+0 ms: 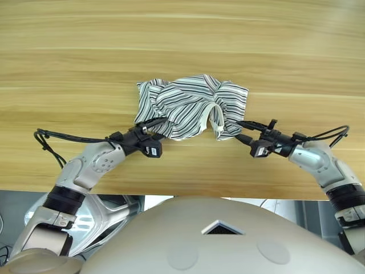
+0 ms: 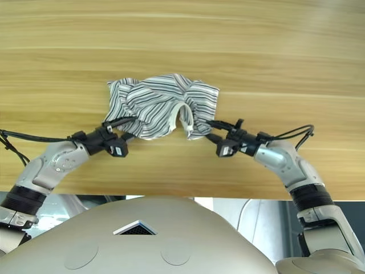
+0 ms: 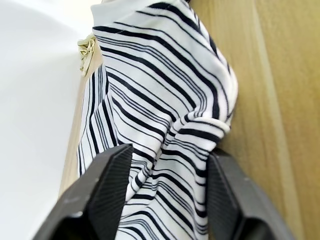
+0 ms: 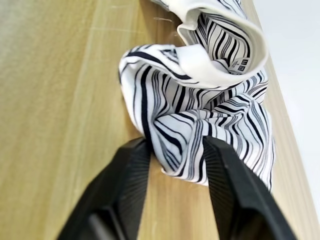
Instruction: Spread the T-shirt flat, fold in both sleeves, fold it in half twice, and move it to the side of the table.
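Jaws of both grippers close on cloth: the left gripper (image 1: 157, 124) pinches the near left corner of the crumpled black-and-white striped cotton T-shirt (image 1: 191, 103), fabric filling the gap between its black ribbed fingers (image 3: 102, 185); the right gripper (image 1: 242, 130) pinches a bunched fold at the near right edge, just beside the white ribbed collar (image 1: 212, 114). The garment lies as a wrinkled heap on the pale wooden table (image 1: 182, 40), its bulk beyond the jaws, away from the robot, with its long axis running left to right between the two grippers. Each arm is equally near its own end, so the spreading pull is judged to run outward along that axis. Broad bare wood extends beyond the heap and to either side; the table's near edge lies close behind both wrists, leaving little room for drawing the cloth toward the robot.
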Available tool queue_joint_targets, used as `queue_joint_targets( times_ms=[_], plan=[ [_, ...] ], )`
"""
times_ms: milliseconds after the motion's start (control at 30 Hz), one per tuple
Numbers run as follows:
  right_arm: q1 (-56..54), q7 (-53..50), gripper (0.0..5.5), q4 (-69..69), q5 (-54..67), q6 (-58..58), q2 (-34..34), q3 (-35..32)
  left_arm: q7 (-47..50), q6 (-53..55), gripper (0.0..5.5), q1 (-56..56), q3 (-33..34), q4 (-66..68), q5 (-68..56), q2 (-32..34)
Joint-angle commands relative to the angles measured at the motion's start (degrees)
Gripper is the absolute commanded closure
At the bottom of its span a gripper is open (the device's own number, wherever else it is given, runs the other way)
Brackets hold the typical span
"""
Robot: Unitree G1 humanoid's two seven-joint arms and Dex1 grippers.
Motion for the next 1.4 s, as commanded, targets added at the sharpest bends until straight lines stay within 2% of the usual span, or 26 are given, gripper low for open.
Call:
queue_joint_targets(
  times_ms=[33,167,233,467,667,800,967,1133,1233,1300,1400],
  plan=[
    [0.30,0.74,4.45,0.73,-1.16,1.04,0.26,0.35,-2.65,1.91,3.84,1.77,-2.89,2.78,3.10,0.71],
    [-0.17,0.79,5.26,1.02,-1.19,1.05,0.33,0.48,-2.14,2.09,4.45,2.11,-3.30,3.22,3.29,0.86],
    [-0.47,0.80,5.49,1.19,-1.13,0.97,0.36,0.49,-2.02,2.54,4.63,2.21,-3.19,3.12,3.31,0.89],
    [-0.88,0.15,5.50,1.82,-0.72,0.65,-0.24,-0.60,-1.57,3.57,5.38,2.86,-2.40,3.03,3.40,1.40],
    [0.91,-0.53,5.50,-0.79,4.30,0.08,-2.02,-5.43,0.81,4.32,5.48,4.49,2.96,2.38,0.06,3.43],
    [3.20,1.79,5.50,-0.56,12.72,-1.73,-4.58,-9.71,1.11,2.27,5.48,6.23,7.99,-0.70,-7.84,3.94],
    [9.00,8.16,5.50,-5.62,21.61,-4.44,-8.66,-10.24,-1.91,-3.28,5.48,9.57,10.56,-6.14,-20.97,4.49],
    [20.75,12.57,5.50,-19.82,47.03,-8.90,-13.08,-19.42,-6.13,-14.50,5.48,17.01,17.38,-19.42,-46.02,8.95],
    [23.70,16.12,5.50,-26.66,57.47,-9.41,-13.31,-23.62,-9.93,-19.12,5.48,19.53,19.25,-23.61,-57.36,10.82],
    [23.99,18.73,5.50,-28.06,60.89,-8.31,-12.29,-24.82,-12.41,-19.98,5.48,19.73,19.66,-23.41,-61.17,10.88],
    [24.49,21.57,5.50,-27.85,59.34,-6.20,-9.89,-24.47,-15.68,-20.22,5.48,20.42,19.69,-22.35,-64.12,9.66]
  ],
)
